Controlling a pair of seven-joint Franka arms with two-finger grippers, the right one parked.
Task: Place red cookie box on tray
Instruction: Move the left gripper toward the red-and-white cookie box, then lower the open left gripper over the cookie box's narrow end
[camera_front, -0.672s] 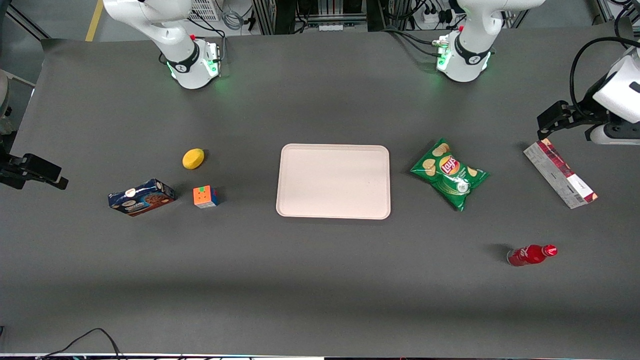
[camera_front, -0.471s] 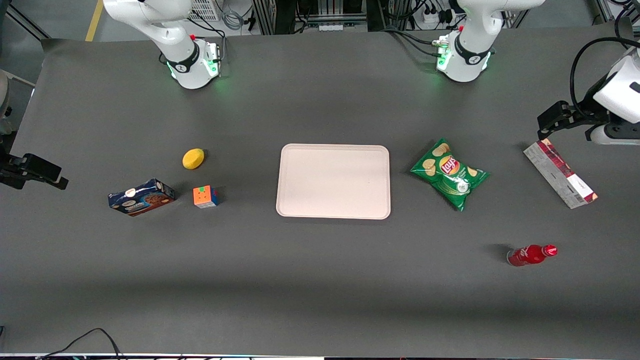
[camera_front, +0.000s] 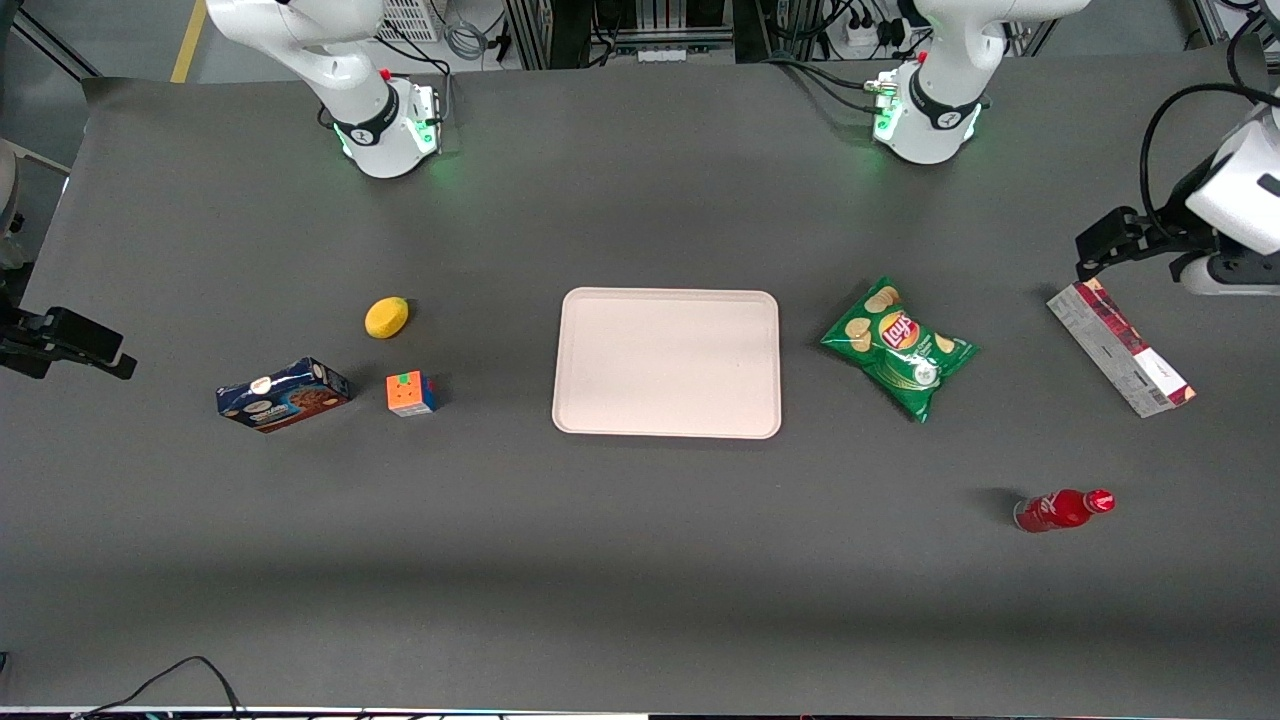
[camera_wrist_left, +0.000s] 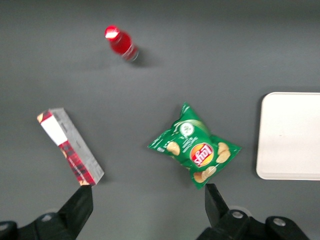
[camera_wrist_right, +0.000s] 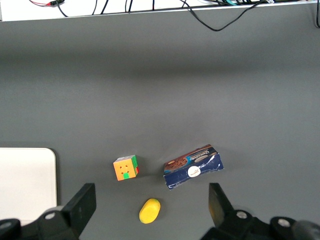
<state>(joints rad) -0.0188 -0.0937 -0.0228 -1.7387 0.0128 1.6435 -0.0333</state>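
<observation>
The red cookie box (camera_front: 1119, 346) lies flat on the dark table toward the working arm's end; it also shows in the left wrist view (camera_wrist_left: 70, 146). The pale beige tray (camera_front: 667, 362) sits at the table's middle with nothing on it, and its edge shows in the left wrist view (camera_wrist_left: 290, 135). My left gripper (camera_front: 1100, 245) hovers above the table by the box's end that is farther from the front camera, not touching it. In the left wrist view the gripper (camera_wrist_left: 147, 205) is wide open and holds nothing.
A green chips bag (camera_front: 897, 348) lies between the tray and the red box. A small red bottle (camera_front: 1062, 509) lies nearer the front camera. A blue cookie box (camera_front: 283, 394), a colour cube (camera_front: 411, 393) and a lemon (camera_front: 386, 317) lie toward the parked arm's end.
My left arm's wrist has shifted slightly. The gripper stays open. No object has moved.
</observation>
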